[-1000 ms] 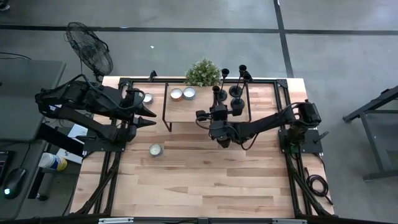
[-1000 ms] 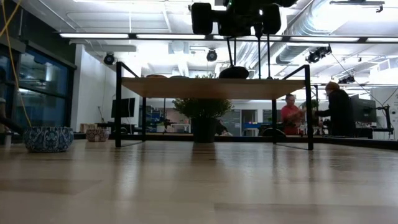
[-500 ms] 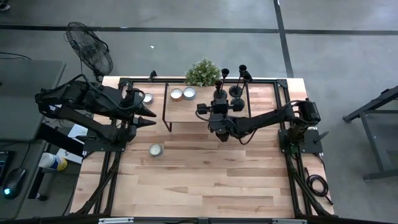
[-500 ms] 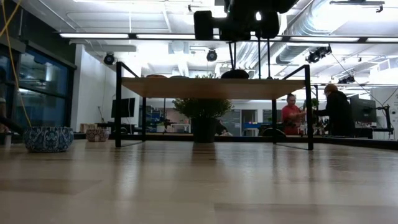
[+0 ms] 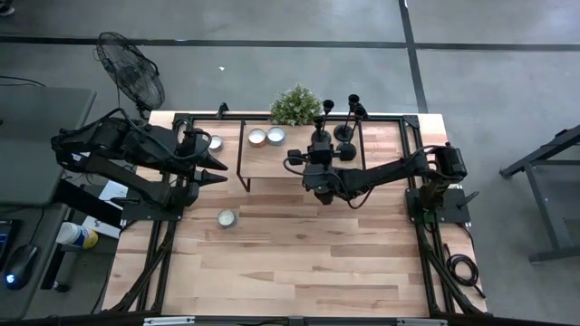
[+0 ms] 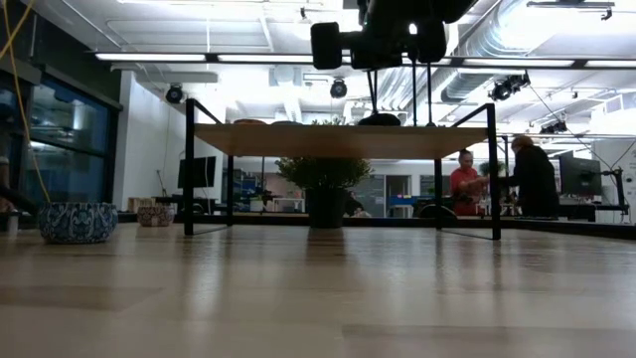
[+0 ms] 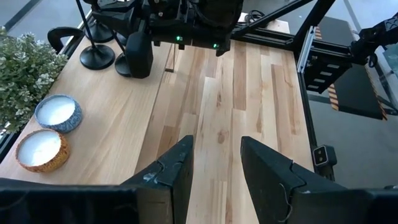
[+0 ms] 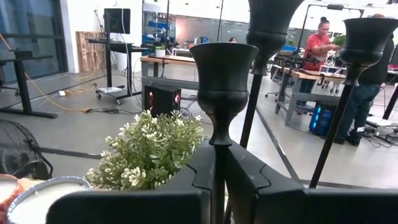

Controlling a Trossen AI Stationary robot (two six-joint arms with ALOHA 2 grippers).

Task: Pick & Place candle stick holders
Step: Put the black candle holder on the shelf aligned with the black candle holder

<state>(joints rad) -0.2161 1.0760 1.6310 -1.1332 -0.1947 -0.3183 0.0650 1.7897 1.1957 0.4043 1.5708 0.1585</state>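
Several matte-black candle stick holders (image 5: 345,132) stand on their round bases at the right end of the raised wooden shelf (image 5: 272,159). My right gripper (image 8: 219,155) reaches over the shelf's near edge and is shut on one holder (image 8: 222,62), with two taller ones (image 8: 357,43) close behind it. My left gripper (image 7: 214,165) hangs open over the table's left side, with nothing between its fingers. My right gripper pinches the holder's thin stem (image 8: 219,140) between its two fingers (image 8: 249,174), just under the cup. The fingers lie level, come from the table's near side and cross the stem. The holder stands upright, its round base (image 6: 380,118) at the shelf top.
A potted plant (image 5: 294,106) stands behind the shelf. Two candle tins (image 5: 265,136) sit on the shelf's left half, another (image 5: 227,217) on the table below, and one (image 5: 215,142) by the left arm. A fan (image 5: 131,71) stands off the far left corner.
My right gripper has carried the upright holder a short way toward the table's far edge, over the shelf and closer to the other holders.
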